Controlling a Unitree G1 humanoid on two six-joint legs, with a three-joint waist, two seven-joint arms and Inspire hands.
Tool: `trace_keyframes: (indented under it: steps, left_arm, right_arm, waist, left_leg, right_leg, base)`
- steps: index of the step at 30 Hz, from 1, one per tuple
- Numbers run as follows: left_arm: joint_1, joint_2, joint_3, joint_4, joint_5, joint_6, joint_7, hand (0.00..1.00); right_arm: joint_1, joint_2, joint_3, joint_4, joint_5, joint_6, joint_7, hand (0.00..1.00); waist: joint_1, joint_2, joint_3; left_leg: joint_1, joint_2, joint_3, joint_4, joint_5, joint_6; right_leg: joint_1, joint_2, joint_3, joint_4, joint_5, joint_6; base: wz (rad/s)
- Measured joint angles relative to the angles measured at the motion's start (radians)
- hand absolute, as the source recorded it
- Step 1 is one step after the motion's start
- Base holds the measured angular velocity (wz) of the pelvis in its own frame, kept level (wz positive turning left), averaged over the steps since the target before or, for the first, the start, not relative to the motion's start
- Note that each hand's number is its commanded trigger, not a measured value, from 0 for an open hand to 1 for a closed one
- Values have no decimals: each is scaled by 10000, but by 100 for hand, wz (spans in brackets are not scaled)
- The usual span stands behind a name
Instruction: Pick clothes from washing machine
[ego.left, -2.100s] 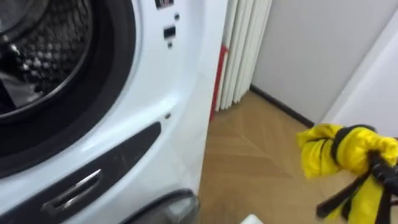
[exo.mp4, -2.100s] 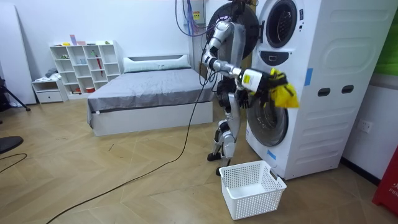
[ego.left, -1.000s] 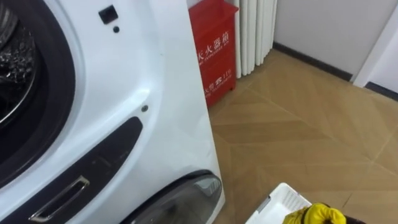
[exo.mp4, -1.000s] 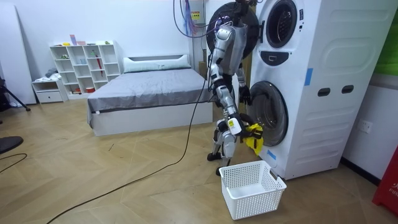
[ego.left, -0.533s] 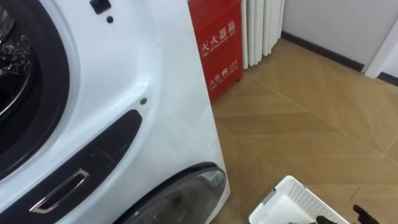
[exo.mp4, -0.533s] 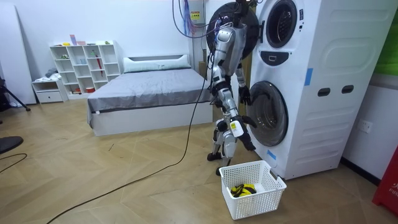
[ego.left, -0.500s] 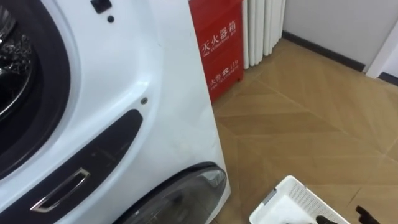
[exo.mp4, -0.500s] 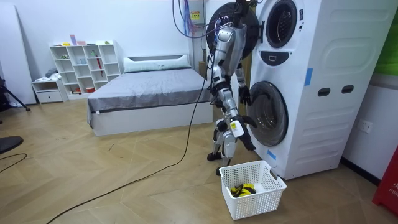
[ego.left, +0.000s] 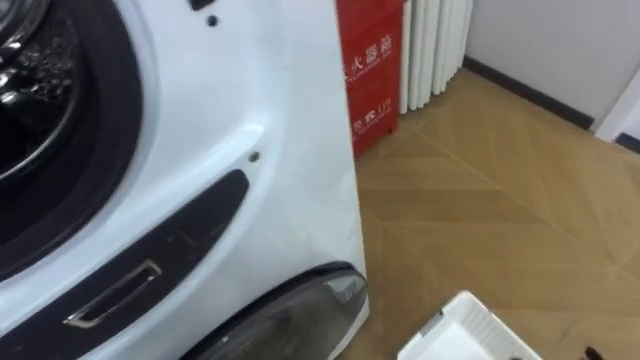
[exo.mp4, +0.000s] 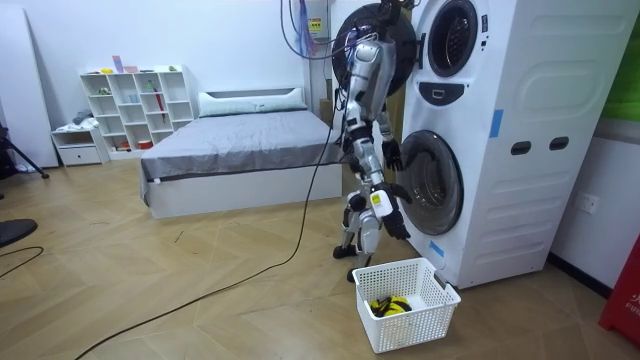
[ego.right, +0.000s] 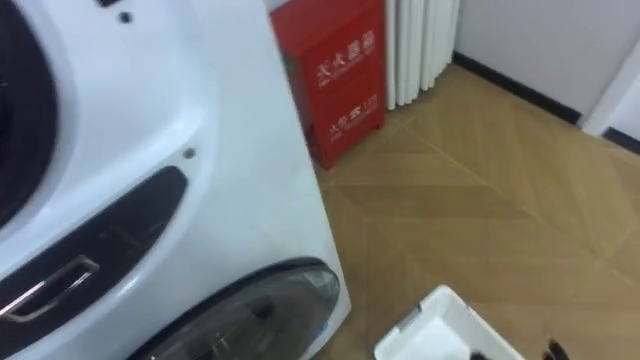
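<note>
A yellow and black garment (exo.mp4: 388, 305) lies in the white basket (exo.mp4: 402, 330) on the floor in front of the stacked washing machines (exo.mp4: 500, 150). I stand facing the machines. My right arm hangs down, and my right hand (exo.mp4: 397, 222) is open and empty, a little above the basket. My left hand (exo.mp4: 393, 155) hangs close to the lower machine's door. In the left eye view the open upper drum (ego.left: 40, 90) is at the upper left, the lower machine's glass door (ego.left: 300, 310) shows at the bottom, and a corner of the basket (ego.left: 465, 320) shows at the lower right.
A red box (ego.left: 372, 70) and a white radiator (ego.left: 435, 45) stand against the wall to the right of the machines. Wooden floor (ego.left: 500, 210) stretches to the right. A bed (exo.mp4: 240, 150) and a white shelf (exo.mp4: 135, 110) stand behind me.
The yellow garment left my right hand and now lies in the basket. The hand has opened and stays low over the basket. My head view has shifted slightly.
</note>
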Motion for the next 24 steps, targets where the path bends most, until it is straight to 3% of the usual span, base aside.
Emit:
trace_keyframes:
  steps: [2, 3, 5, 8, 10, 17, 18, 21, 24]
  left_arm:
    - [201, -4, 96, -27, 2, 0, 2, 0]
    - [251, 0, 141, -34, 6, 2, 2, 0]
    - [309, 8, 265, 47, 86, -3, 1, 0]
    - [667, -11, 581, 73, 77, 5, 1, 0]
    - [882, -45, 825, 73, 139, 24, 84, 0]
    - [1206, -338, 1322, 202, 207, 66, 690, 0]
    - [1235, -355, 1488, 202, 207, 67, 719, 0]
    - [1234, -393, 1623, 189, 206, 76, 735, 0]
    - [1245, -428, 1816, 195, 215, 84, 788, 0]
  right_arm:
    - [70, 13, -11, 360, 251, -24, 95, 0]
    - [66, 15, -24, 814, 327, -24, 140, 0]
    - [182, 59, -23, 1499, 287, 8, 292, 0]
    - [384, 239, -14, 2274, 291, 140, 525, 0]
    - [543, 530, 39, 2801, 280, 275, 534, 0]
    - [694, 1021, 677, 3506, -219, 651, 763, 0]
    - [650, 1087, 780, 3500, -663, 698, 760, 0]
    - [633, 1099, 864, 3488, -1348, 835, 690, 0]
    - [595, 1100, 1077, 3493, -1484, 855, 652, 0]
  waist:
    - [63, -100, 6]
    - [59, -112, -29]
    - [220, -341, 15]
    - [454, -517, -72]
    - [557, -691, -104]
    - [1279, -1114, -79]
    - [1349, -1167, -60]
    - [1561, -1270, -73]
    - [1873, -1335, -56]
  left_leg:
    - [144, -13, -165, -54, 1, -2]
    - [227, -23, -301, -126, 28, -22]
    - [435, -51, -550, -181, 53, -25]
    - [761, -47, -943, -254, 58, -34]
    - [916, -80, -1470, -272, 63, -43]
    - [1411, -147, -2195, -326, 63, -44]
    - [1397, -177, -2471, -323, 63, -44]
    - [1409, -276, -2910, -306, 65, -41]
    - [1504, -302, -3036, -312, 65, -41]
  right_leg:
    - [223, -61, -186, -78, -54, -8]
    - [395, -116, -385, -194, -61, -12]
    - [709, -190, -640, -264, -143, -25]
    - [1306, -264, -1063, -576, -200, -56]
    - [1766, -353, -1470, -828, -254, -60]
    - [2758, -497, -2301, -1396, -312, -43]
    - [2855, -528, -2479, -1405, -319, -40]
    - [3042, -620, -2777, -1488, -422, 7]
    - [3256, -662, -3008, -1560, -443, 26]
  base:
    - [35]
    - [50]
    - [47]
    - [41]
    - [68]
    - [40]
    - [42]
    - [42]
    - [21]
